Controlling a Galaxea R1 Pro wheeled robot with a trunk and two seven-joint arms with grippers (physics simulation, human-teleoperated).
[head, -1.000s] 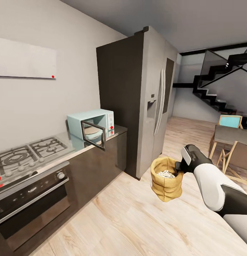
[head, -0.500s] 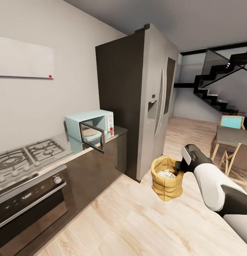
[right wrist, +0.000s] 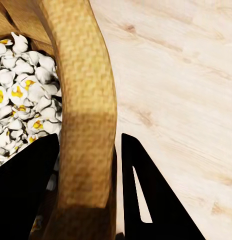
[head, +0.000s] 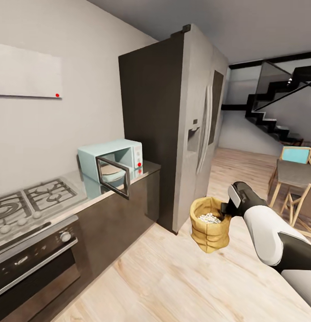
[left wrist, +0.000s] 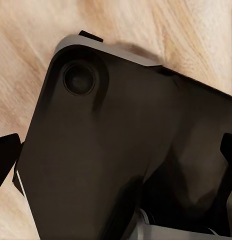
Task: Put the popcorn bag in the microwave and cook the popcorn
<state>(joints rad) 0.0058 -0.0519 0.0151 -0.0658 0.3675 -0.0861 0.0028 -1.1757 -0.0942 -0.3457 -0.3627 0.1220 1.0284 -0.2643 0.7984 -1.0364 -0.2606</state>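
Note:
The tan popcorn bag point(head: 209, 229) hangs over the wood floor, upright, with whitish popcorn point(head: 209, 218) heaped inside. My right gripper point(head: 225, 209) is shut on its rolled rim. In the right wrist view the rim point(right wrist: 89, 100) runs between the two black fingers point(right wrist: 146, 200), with the popcorn point(right wrist: 21, 95) beside them. The mint-blue microwave point(head: 111, 156) stands on the steel countertop point(head: 90, 191) ahead to the left, its dark-framed door point(head: 113, 175) swung open. My left gripper point(left wrist: 116, 160) hangs over a dark part of my own body, fingertips far apart.
A gas hob point(head: 28, 202) and a steel oven point(head: 35, 259) sit left of the microwave. A tall dark fridge point(head: 187, 129) stands just past the counter's end. A table with chairs point(head: 296, 179) and a black staircase point(head: 276, 112) are at the right.
The whole view has shifted: the hob and oven slide off left, the fridge looms larger, so the camera moved. The bag stays the same in my right gripper.

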